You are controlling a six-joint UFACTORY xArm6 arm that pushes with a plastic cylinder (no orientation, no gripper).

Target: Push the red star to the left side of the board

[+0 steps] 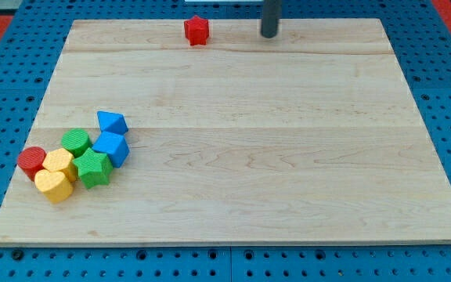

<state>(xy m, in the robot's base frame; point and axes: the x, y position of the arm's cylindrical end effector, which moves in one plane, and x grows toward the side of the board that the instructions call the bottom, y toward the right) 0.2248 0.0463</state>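
The red star sits near the top edge of the wooden board, a little left of the middle. My tip touches the board near the top edge, to the right of the red star and apart from it by a clear gap.
A cluster of blocks lies at the board's lower left: a red cylinder, two yellow blocks, a green cylinder, a green star-like block, and two blue blocks. Blue pegboard surrounds the board.
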